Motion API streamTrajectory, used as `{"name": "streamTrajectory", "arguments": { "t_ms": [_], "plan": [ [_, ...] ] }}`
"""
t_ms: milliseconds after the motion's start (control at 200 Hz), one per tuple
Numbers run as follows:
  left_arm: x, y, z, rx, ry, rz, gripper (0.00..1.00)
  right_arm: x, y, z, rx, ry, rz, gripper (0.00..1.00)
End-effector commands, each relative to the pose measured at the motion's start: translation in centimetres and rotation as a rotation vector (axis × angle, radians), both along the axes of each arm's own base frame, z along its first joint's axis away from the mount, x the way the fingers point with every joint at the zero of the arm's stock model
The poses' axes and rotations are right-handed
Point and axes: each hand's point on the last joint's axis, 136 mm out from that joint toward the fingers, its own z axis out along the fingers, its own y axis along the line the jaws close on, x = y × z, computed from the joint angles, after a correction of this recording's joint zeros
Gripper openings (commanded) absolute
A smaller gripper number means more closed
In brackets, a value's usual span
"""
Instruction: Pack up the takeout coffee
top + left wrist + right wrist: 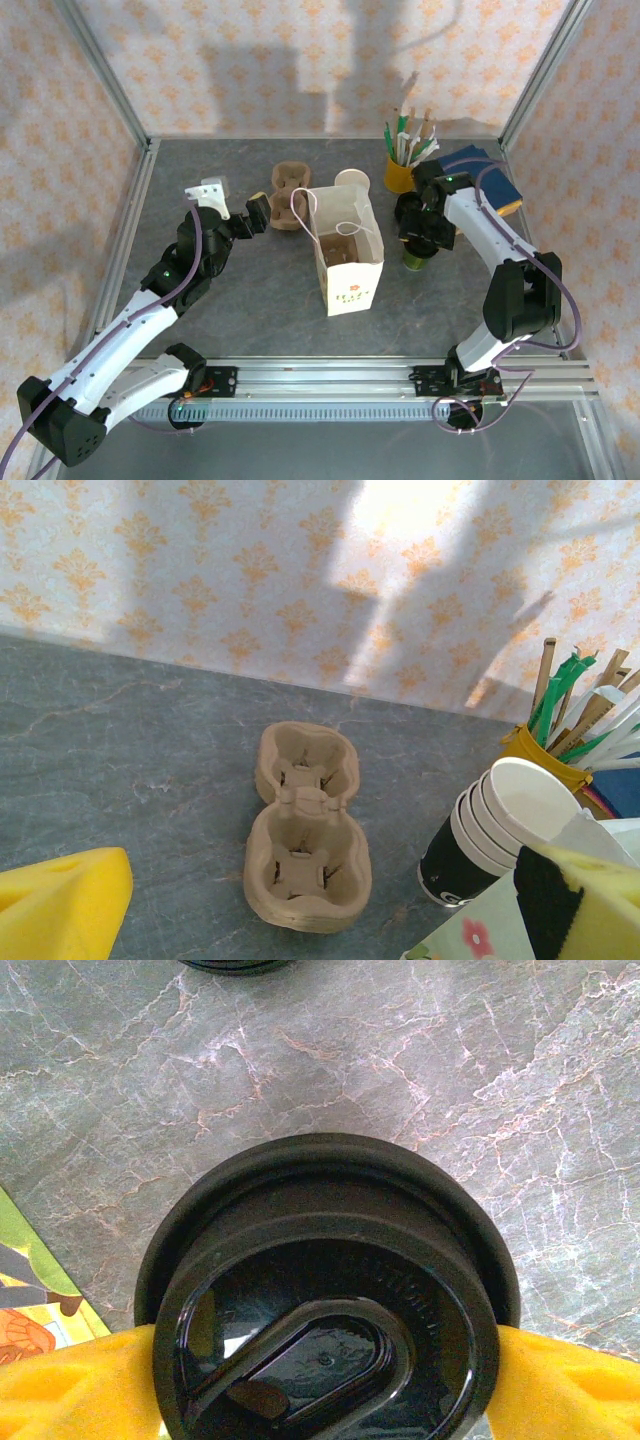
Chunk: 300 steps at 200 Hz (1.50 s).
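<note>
The takeout coffee [418, 258] stands on the table right of the paper bag [347, 250], its greenish wall showing under my right gripper [420, 228]. In the right wrist view its round black lid [330, 1290] sits directly below the camera. My right gripper [325, 1380] straddles the cup, one yellow pad [70, 1385] on each side. The lid's rim hides whether the pads touch the wall. My left gripper [262, 213] is open, pointing at a brown pulp cup carrier [305, 830] that lies flat ahead of its spread yellow fingers [60, 905].
The open white bag stands mid-table, and its flowered corner [480, 930] shows by the left gripper's right finger. A lidless stack of white cups [490, 830] stands behind it. A yellow cup of sticks and straws [400, 172] and a blue object [485, 170] sit at back right.
</note>
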Motion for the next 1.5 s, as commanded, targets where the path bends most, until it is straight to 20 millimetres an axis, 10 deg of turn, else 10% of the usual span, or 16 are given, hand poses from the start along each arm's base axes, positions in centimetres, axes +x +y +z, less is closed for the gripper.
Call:
{"name": "streamTrajectory", "arguments": {
  "t_ms": [0, 1041, 1497],
  "plan": [
    [0.1, 0.1, 1.0, 0.003, -0.020, -0.009, 0.99, -0.2, -0.1, -0.3, 0.008, 0.004, -0.018, 0.79],
    [0.2, 0.0, 0.8, 0.004, -0.021, -0.008, 0.99, -1.9, -0.8, -4.4, -0.041, 0.147, 0.016, 0.71],
    [-0.2, 0.0, 1.1, -0.009, -0.014, -0.019, 0.99, -1.5, -0.3, 0.5, -0.042, 0.016, 0.040, 0.61]
  ]
}}
